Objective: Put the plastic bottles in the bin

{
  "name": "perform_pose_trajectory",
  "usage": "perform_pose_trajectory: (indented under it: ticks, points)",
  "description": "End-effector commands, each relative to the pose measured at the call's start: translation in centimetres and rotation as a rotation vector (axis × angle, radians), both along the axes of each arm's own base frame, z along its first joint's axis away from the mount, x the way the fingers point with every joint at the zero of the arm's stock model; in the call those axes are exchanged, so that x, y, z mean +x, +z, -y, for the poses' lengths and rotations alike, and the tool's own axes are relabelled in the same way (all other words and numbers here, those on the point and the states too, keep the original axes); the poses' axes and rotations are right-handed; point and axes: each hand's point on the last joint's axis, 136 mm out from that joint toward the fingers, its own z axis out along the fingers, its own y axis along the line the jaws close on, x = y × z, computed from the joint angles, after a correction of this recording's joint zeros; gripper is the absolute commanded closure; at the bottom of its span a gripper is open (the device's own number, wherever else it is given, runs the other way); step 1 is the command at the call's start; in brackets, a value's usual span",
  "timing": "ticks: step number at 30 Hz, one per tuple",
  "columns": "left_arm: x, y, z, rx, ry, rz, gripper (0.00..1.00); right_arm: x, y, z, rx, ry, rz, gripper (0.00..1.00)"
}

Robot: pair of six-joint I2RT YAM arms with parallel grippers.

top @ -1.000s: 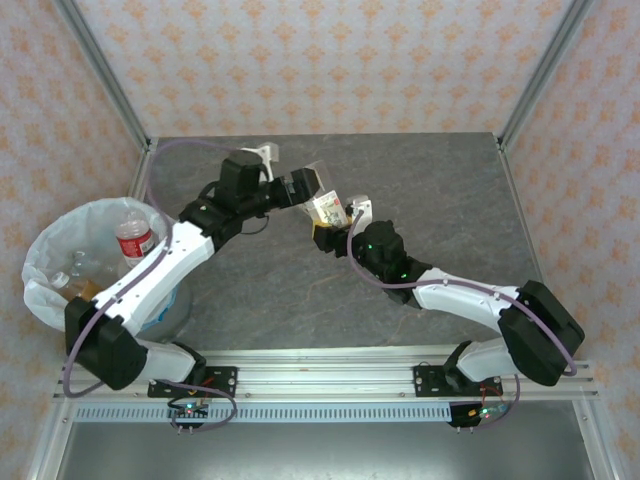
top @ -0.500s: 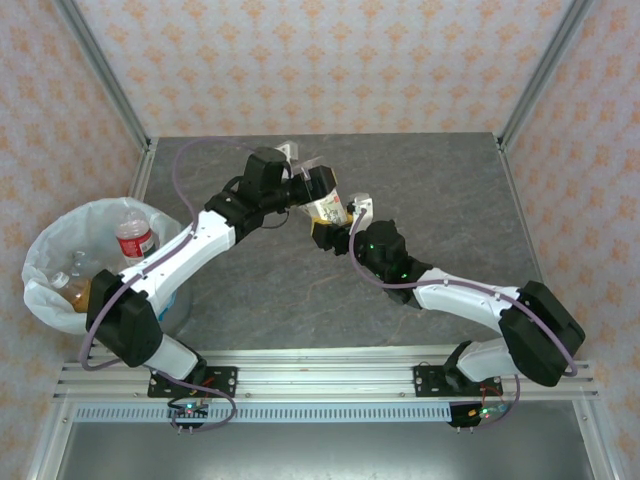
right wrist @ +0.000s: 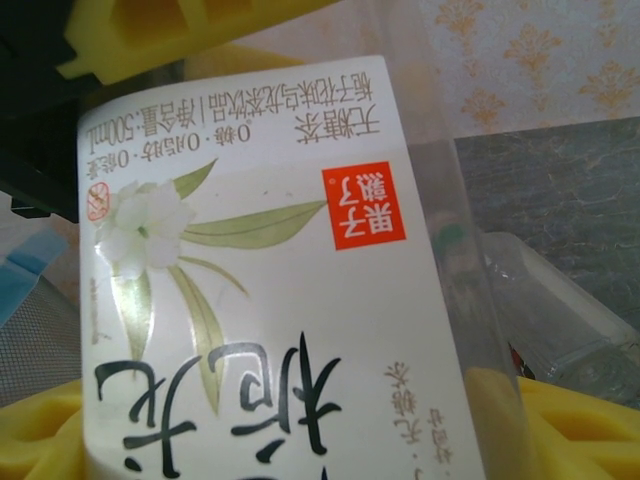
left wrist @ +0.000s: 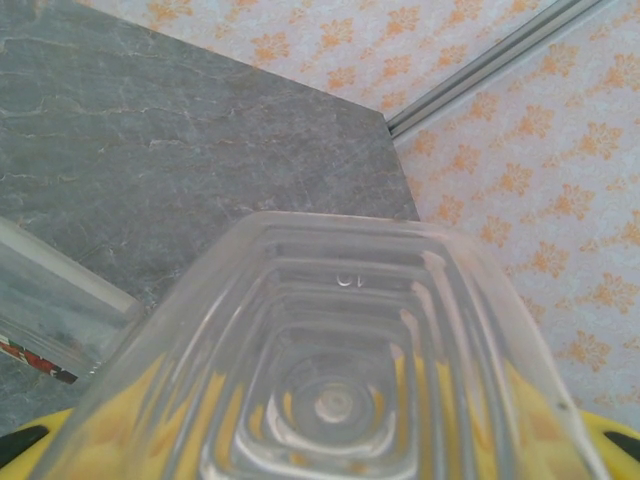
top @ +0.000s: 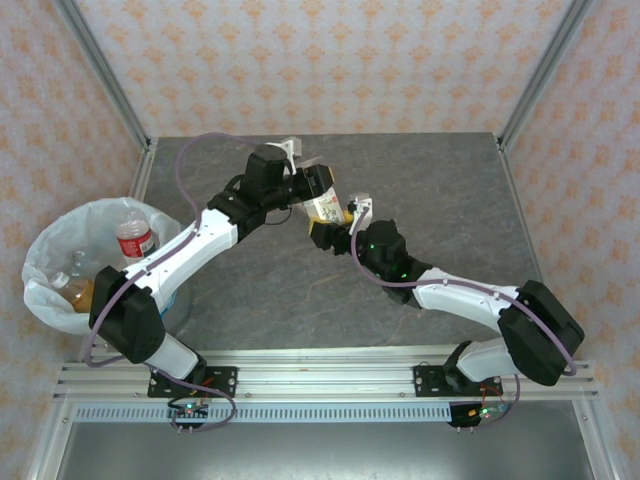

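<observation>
And the white-labelled bottle (top: 325, 207) is seen over the middle of the worktop (top: 430, 180), caught between both arms at once. The left end effector (top: 305, 187) is brought in from the far side and is closed on the bottle's clear end. On the left wrist view the ribbed base of the bottle (left wrist: 340, 380) is framed by yellow pads (left wrist: 605, 442) pressed in at either lower corner.

From the near side the same bottle is clamped by the right end effector (top: 335, 222). On the right wrist view the flower-printed label (right wrist: 260, 300) is held between that end effector's yellow pads (right wrist: 40, 430), with a pad of the left one (right wrist: 150, 35) seen up at the top. The bottle is clear of the surface.

A clear plastic piece (right wrist: 560, 310) with a scrap of red is seen above the worktop just beside the held bottle; what it is cannot be made out.

Well apart, at the left edge, the bag-lined bin (top: 40, 250) is seen with a red-labelled bottle (top: 132, 238) standing in it and an orange bottle (top: 82, 293) lying lower down.
</observation>
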Motion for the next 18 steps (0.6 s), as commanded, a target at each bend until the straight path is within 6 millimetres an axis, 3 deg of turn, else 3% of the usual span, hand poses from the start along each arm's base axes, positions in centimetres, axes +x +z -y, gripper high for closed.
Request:
perform_pose_trajectory:
  ticks: [1, 6, 8, 14, 18]
  points:
    - [0.1, 1.7, -0.2, 0.014, 0.006, 0.067, 0.48, 0.3, 2.1, 1.0, 0.063, -0.058, 0.038, 0.26]
    - [0.4, 1.5, -0.7, 0.062, 0.026, 0.062, 0.49, -1.8, 0.9, 0.7, -0.095, 0.078, 0.001, 0.05]
    - [0.4, 1.4, -1.0, 0.079, 0.030, 0.056, 0.50, -1.9, 0.6, 1.7, -0.114, 0.039, -0.024, 0.01]
    - [0.0, 1.8, -4.5, 0.176, 0.143, 0.059, 0.51, 0.2, 0.0, 9.5, -0.128, -0.357, -0.076, 0.01]
    - [-1.2, 2.7, -8.2, 0.255, 0.238, 0.061, 0.51, 0.7, -1.8, 12.9, -0.146, -0.478, -0.134, 0.01]
